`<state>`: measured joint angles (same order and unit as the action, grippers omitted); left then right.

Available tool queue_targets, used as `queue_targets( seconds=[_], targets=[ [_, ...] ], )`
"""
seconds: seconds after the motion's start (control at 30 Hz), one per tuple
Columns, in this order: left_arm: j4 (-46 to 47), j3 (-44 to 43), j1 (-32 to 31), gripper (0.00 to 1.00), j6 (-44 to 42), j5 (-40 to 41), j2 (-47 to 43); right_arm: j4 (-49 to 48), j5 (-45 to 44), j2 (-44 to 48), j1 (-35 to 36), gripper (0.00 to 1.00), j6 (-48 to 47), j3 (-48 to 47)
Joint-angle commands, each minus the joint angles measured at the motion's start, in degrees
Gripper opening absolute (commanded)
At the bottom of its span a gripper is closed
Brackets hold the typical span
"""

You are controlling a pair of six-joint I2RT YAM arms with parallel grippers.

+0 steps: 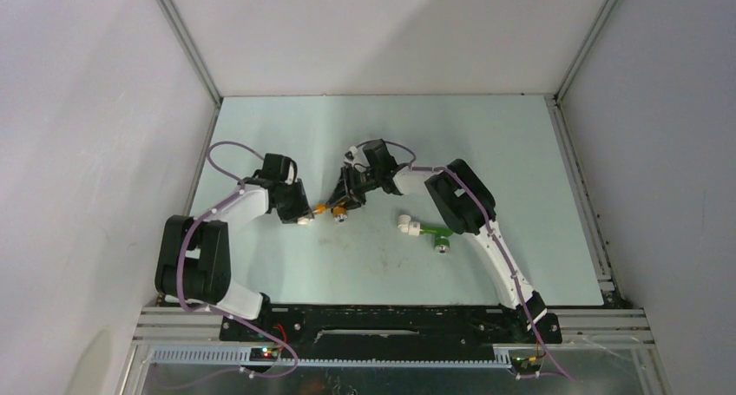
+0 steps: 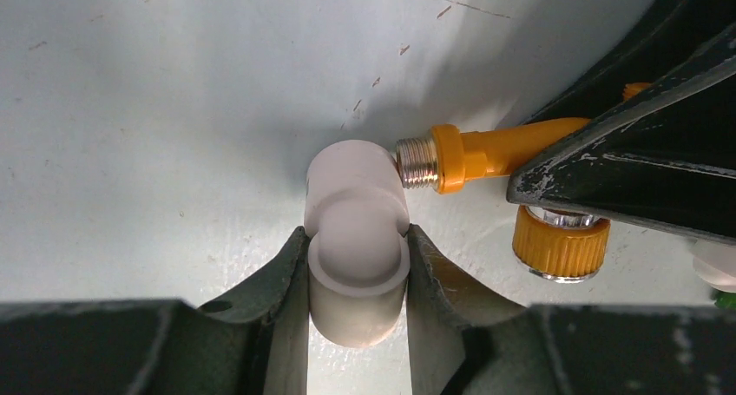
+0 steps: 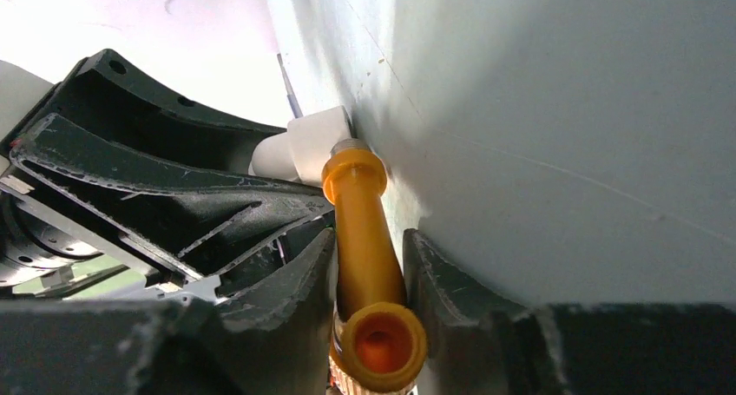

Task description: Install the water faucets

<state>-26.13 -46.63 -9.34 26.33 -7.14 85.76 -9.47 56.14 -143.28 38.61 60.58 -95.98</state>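
- The left claw (image 2: 358, 234) is clenched on a white elbow (image 2: 347, 174), its fingers pressed to both sides of the lower leg; the elbow rests on the tabletop (image 1: 364, 134), left of centre, with its open side mouth facing right
- Just right of it lies the orange faucet (image 2: 486, 152); its metal threaded end (image 2: 418, 162) sits right at the elbow's mouth, touching or nearly so; whether any thread has gone in I cannot tell; its knob (image 2: 560, 243) points toward the near edge
- The right claw (image 3: 369, 239) grasps the orange faucet by its body, a finger tight against each flank, and the spout opening faces the wrist camera
- Well to the right, apart from both arms, the green faucet (image 1: 437, 233) lies on the tabletop against a second white elbow (image 1: 405, 225); they look joined, though too small to be sure
- Step in hand, as I judge it: mating the orange faucet to the held elbow; the next move calls for keeping the thread square to the mouth, pressing in lightly and turning the faucet while the left claw holds the elbow firm; a tilted start could cross the thread or push the elbow aside
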Motion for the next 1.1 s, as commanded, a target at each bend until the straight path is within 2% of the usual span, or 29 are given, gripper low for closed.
queue_targets(
  seconds=[0.0, 0.07, 0.1, 0.3, 0.4, 0.5, 0.6, 0.7, 0.8, 0.9, 1.07],
  targets=[
    [0.81, 2.32, 0.03, 0.0, -1.81, -1.06, 2.66, -1.75, 0.89, 1.16, 0.54, 0.25, -2.12, 0.77],
    [0.96, 2.3, 0.01, 0.0, -1.96, -1.88, 1.61, -2.07, 0.71, 1.97, 0.44, 0.05, -2.75, 1.49],
    [0.78, 2.14, 0.02, 0.0, -2.21, -2.32, 0.77, -2.08, 0.79, 2.55, 0.48, 0.0, -3.27, 1.76],
    [-3.23, -0.3, 0.03, 0.0, -4.2, -3.63, -9.16, 6.75, -0.2, 12.97, -1.29, 0.0, -14.65, 5.91],
    [-5.28, -1.93, 0.01, 0.0, -4.56, -6.08, -16.72, 12.66, -2.04, 22.47, -2.81, 0.0, -22.66, 11.39],
    [-5.48, -3.17, 0.02, 0.0, -3.15, -12.17, -24.55, 19.19, -3.51, 34.68, -4.26, 0.0, -30.14, 17.2],
    [-0.06, -1.76, -0.04, 0.0, -0.01, -25.32, -30.97, 26.43, -4.27, 44.26, -4.92, 0.0, -37.87, 20.59],
    [5.81, 1.17, -0.19, 0.0, 6.35, -33.54, -36.74, 30.9, -2.97, 53.16, -5.69, 0.0, -41.22, 24.08],
    [10.44, 4.87, -0.24, 0.0, 11.91, -37.95, -41.77, 32.29, 0.79, 61.62, -6.7, 0.0, -42.29, 27.23],
    [20.08, 9.17, -0.96, 0.0, 19.14, -42.95, -46.45, 35.21, 2.8, 69.15, -7.07, 0.0, -44.25, 28.09],
    [31.22, 12.56, -6.42, 0.0, 25.95, -41.91, -51.0, 38.97, 0.33, 79.78, -7.92, 0.0, -44.68, 28.06]
  ],
)
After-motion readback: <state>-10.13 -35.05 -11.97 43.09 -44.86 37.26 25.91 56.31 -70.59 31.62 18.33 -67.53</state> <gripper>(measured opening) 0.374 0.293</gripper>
